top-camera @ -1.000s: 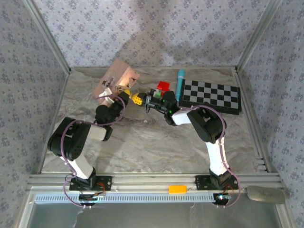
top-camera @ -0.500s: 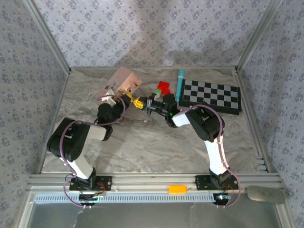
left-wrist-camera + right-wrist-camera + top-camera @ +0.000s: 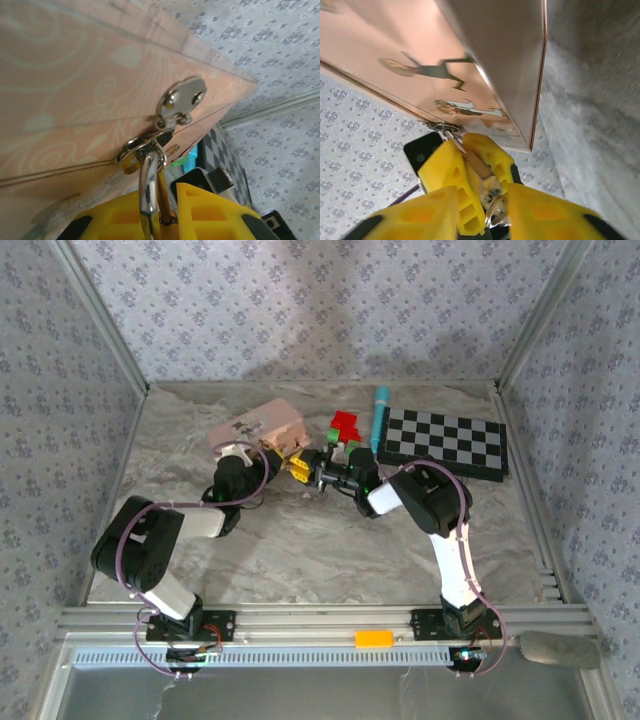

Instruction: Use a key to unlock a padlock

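Mostly hidden from me
My left fingers (image 3: 210, 210) cover the padlock (image 3: 148, 182) body, cropped at the bottom edge; the key (image 3: 494, 212) is a blurred glint between right fingers (image 3: 540, 212).

The padlock (image 3: 148, 186) is hung by its silvery shackle through the pink box's (image 3: 75, 100) hasp ring; the key (image 3: 495, 211) is possibly the silvery glint touching its brass body.

Top view: bright, even overhead light. Broad soft shadows are thrown on the back wall (image 3: 330, 300), and faint ones on the table (image 3: 300, 550) beneath the arms. Focus is sharp throughout.

Left wrist view: warm light. Glare is recorded on the shackle of the padlock (image 3: 149, 187). The left fingers (image 3: 210, 212) are blurred at the bottom edge.

Right wrist view: the broad face of the pink box (image 3: 395, 45) is lit and its side face shaded. The right fingers (image 3: 435, 212) are rendered soft.
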